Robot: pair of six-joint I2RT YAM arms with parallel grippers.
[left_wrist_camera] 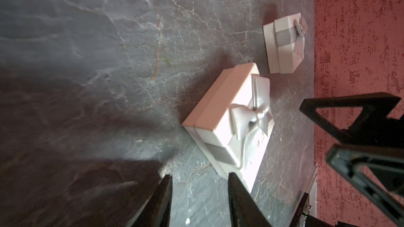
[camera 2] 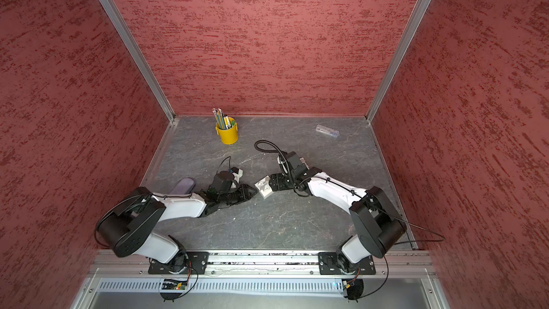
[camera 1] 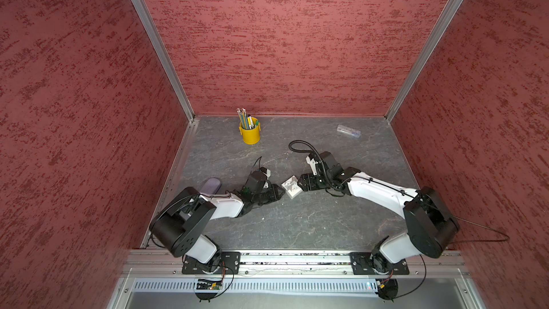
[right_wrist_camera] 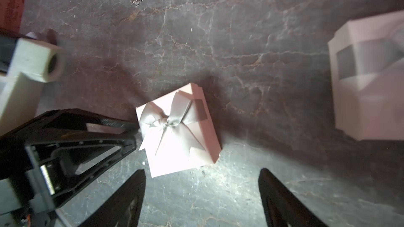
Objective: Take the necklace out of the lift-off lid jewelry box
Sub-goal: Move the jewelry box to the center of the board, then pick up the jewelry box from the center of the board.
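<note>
my left gripper spread, empty | my right gripper spread, empty | jewelry box centre frame, closed | risk: uneven closing skids box

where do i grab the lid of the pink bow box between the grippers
Pinch the pink cardboard lid by its two opposite side walls, coming straight down, astride the grey ribbon bow. The box sits flat, lid up, and the bow bulges over the top's middle.

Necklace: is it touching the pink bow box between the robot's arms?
Apart. In the right wrist view the necklace lies on the table, well clear of the pink bow box, with bare surface between them.
</note>
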